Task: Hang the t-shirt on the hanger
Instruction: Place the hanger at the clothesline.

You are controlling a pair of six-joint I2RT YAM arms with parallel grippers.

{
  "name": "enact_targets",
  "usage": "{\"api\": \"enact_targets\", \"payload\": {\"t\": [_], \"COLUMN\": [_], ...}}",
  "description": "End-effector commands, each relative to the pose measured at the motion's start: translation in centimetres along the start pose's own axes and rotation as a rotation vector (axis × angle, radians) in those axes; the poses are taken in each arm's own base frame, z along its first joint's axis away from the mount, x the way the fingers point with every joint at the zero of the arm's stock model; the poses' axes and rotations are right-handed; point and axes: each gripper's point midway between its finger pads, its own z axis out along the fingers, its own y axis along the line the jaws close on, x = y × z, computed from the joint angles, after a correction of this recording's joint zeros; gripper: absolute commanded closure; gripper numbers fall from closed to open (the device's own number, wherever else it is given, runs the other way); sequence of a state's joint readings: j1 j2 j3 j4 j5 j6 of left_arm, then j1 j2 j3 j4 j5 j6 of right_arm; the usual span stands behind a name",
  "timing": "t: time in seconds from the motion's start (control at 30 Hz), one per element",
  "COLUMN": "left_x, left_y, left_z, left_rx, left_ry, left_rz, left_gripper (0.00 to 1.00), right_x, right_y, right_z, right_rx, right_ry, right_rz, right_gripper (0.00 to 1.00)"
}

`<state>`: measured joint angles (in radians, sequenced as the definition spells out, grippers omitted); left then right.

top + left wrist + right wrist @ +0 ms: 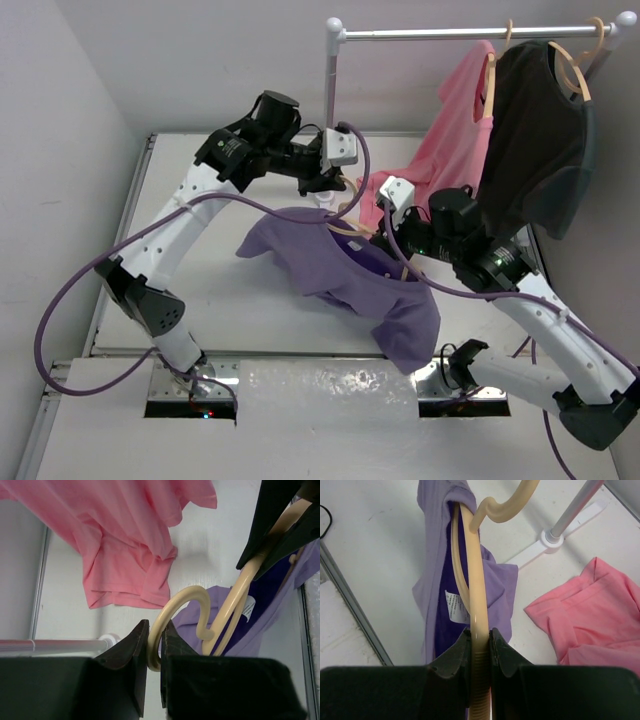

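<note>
While the lavender t-shirt (330, 262) hangs draped on the hanger (474, 565) just in front of the rack post (331, 90), the left end effector (155, 630) is pinched on the hanger's hook and the right end effector (480, 632) clamps its arm, right of the post.

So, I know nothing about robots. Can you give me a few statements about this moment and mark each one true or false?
1. The left gripper pinches the hanger by its hook. True.
2. The right gripper is open and holds nothing. False: it is shut on the hanger's arm.
3. A pink shirt and a black shirt hang from the rail. True.
4. The t-shirt hangs from the rail. False: it drapes on the hanger that both grippers hold.
</note>
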<state>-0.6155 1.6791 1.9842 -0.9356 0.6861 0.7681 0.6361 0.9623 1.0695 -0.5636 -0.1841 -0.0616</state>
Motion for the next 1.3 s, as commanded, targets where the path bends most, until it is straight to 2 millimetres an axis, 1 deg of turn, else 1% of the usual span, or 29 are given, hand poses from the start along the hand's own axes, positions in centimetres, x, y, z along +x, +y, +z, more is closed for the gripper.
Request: {"api": "enact_targets", "payload": {"t": [0.0, 0.03, 0.07, 0.1, 0.13, 0.17, 0.2, 0.23, 0.3, 0.43, 0.47, 0.5, 0.53, 0.57, 0.6, 0.63, 0.67, 0.7, 0.73, 0.77, 0.8, 0.87, 0.9, 0.93, 0.97, 1.03, 1.13, 1.2, 1.27], "left_x": [-2.8, -2.6, -2.4, -2.3, -1.6, -1.5, -1.1, -0.6, -0.1, 0.9, 1.2, 1.9, 2.1, 2.3, 2.9, 3.1, 3.4, 3.4, 3.5, 3.4, 3.6, 3.4, 3.5, 3.4, 3.2, 2.9, 2.4, 2.4, 2.5], "left_y": [-0.6, -0.7, -0.7, -0.7, -1.1, -1.0, -1.2, -1.6, -1.8, -1.9, -1.7, -1.3, -0.8, -0.5, 0.1, 0.3, 0.6, 0.5, 0.5, 0.5, 0.4, -0.1, -0.4, -0.4, -0.5, -0.5, -0.4, -0.3, -0.3], "left_z": [-1.9, -2.3, -2.6, -2.8, -3.2, -3.4, -3.6, -3.8, -4.0, -4.4, -4.5, -4.7, -4.9, -5.1, -5.5, -5.8, -6.0, -6.2, -6.3, -6.5, -6.4, -6.2, -6.2, -6.2, -6.3, -6.4, -6.6, -6.8, -6.9], "left_rx": [-0.056, -0.077, -0.087, -0.097, -0.11, -0.122, -0.126, -0.123, -0.132, -0.171, -0.184, -0.221, -0.254, -0.284, -0.341, -0.37, -0.4, -0.42, -0.437, -0.453, -0.458, -0.439, -0.434, -0.433, -0.434, -0.436, -0.446, -0.456, -0.459], "left_ry": [-0.061, -0.047, -0.041, -0.037, -0.018, -0.015, -0.005, 0.007, 0.02, 0.047, 0.057, 0.085, 0.094, 0.104, 0.125, 0.128, 0.138, 0.124, 0.117, 0.113, 0.105, 0.092, 0.087, 0.08, 0.074, 0.061, 0.046, 0.046, 0.05], "left_rz": [0.075, 0.086, 0.089, 0.095, 0.106, 0.118, 0.127, 0.135, 0.137, 0.119, 0.112, 0.091, 0.081, 0.072, 0.042, 0.021, 0.002, -0.045, -0.07, -0.091, -0.136, -0.158, -0.174, -0.179, -0.183, -0.191, -0.203, -0.209, -0.208], "left_gripper": [1.0, 1.0, 1.0, 1.0, 1.0, 1.0, 1.0, 1.0, 1.0, 1.0, 1.0, 1.0, 1.0, 1.0, 1.0, 1.0, 1.0, 1.0, 1.0, 1.0, 1.0, 1.0, 1.0, 1.0, 1.0, 1.0, 1.0, 1.0, 1.0], "right_x": [-0.3, 0.3, 0.8, 1.6, 2.0, 2.2, 2.3, 2.1, 1.6, 0.4, 0.2, 0.0, 0.0, 0.7, 1.7, 3.4, 4.0, 4.1, 4.8, 5.2, 5.1, 5.3, 5.3, 5.0, 4.8, 4.0, 3.8, 4.0, 4.1], "right_y": [-0.7, -1.3, -1.7, -2.0, -2.2, -2.7, -2.8, -2.8, -3.2, -3.4, -4.6, -5.4, -6.6, -7.6, -9.6, -9.7, -10.0, -9.7, -9.4, -9.3, -9.1, -9.2, -9.2, -9.3, -9.2, -9.5, -10.0, -10.5, -10.2], "right_z": [1.3, 1.6, 1.9, 2.5, 2.8, 2.9, 3.2, 3.3, 3.3, 2.8, 2.1, 1.3, 0.5, -1.2, -3.1, -4.4, -4.7, -4.2, -3.7, -3.3, -2.9, -2.0, -1.6, -0.4, 0.2, 1.7, 3.0, 4.9, 5.9], "right_rx": [0.04, 0.079, 0.098, 0.117, 0.137, 0.166, 0.173, 0.174, 0.198, 0.218, 0.291, 0.358, 0.447, 0.549, 0.747, 0.82, 0.857, 0.833, 0.816, 0.811, 0.794, 0.794, 0.794, 0.77, 0.755, 0.732, 0.729, 0.689, 0.657], "right_ry": [-0.052, -0.033, -0.018, 0.006, 0.021, 0.032, 0.04, 0.034, 0.014, -0.016, -0.015, -0.024, -0.026, 0.006, -0.023, -0.016, -0.057, -0.106, -0.163, -0.185, -0.21, -0.206, -0.205, -0.216, -0.218, -0.222, -0.196, -0.19, -0.189], "right_rz": [-0.004, 0.019, 0.033, 0.049, 0.089, 0.104, 0.115, 0.13, 0.149, 0.2, 0.219, 0.285, 0.342, 0.402, 0.554, 0.626, 0.674, 0.71, 0.749, 0.784, 0.819, 0.831, 0.833, 0.829, 0.822, 0.805, 0.799, 0.828, 0.829], "right_gripper": [1.0, 0.99, 0.92, 0.81, 0.57, 0.51, 0.48, 0.37, 0.22, 0.1, 0.05, 0.05, 0.07, 0.3, 0.5, 0.64, 0.7, 0.68, 0.64, 0.63, 0.6, 0.56, 0.56, 0.56, 0.57, 0.58, 0.59, 0.59, 0.61]}}
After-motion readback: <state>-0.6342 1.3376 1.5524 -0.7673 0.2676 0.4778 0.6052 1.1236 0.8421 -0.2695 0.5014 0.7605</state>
